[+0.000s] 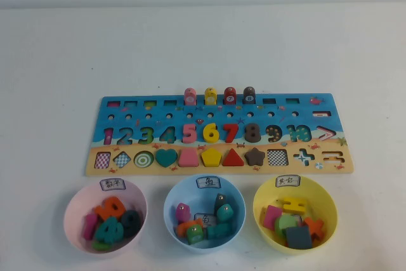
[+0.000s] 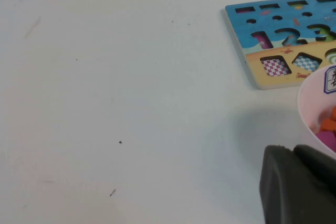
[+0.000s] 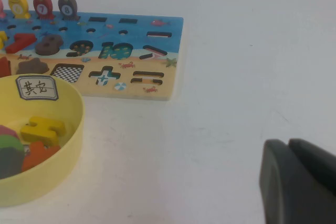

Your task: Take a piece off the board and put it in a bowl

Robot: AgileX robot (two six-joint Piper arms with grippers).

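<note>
My right gripper [image 3: 299, 182] hangs over bare table [image 3: 236, 77] beside the yellow bowl [image 3: 58, 166], jaws pressed together and holding nothing. My left gripper [image 2: 296, 184] sits low by the pink bowl [image 2: 310, 108]; its jaws are closed, with nothing between them. Three bowls line the near edge: pink, light blue bowl [image 1: 174, 211], yellow. Behind them lies one board [image 1: 222, 103], with four fish pegs [image 1: 219, 96] upright. The star piece [image 1: 255, 156] rests in its slot, apparently untouched.
</note>
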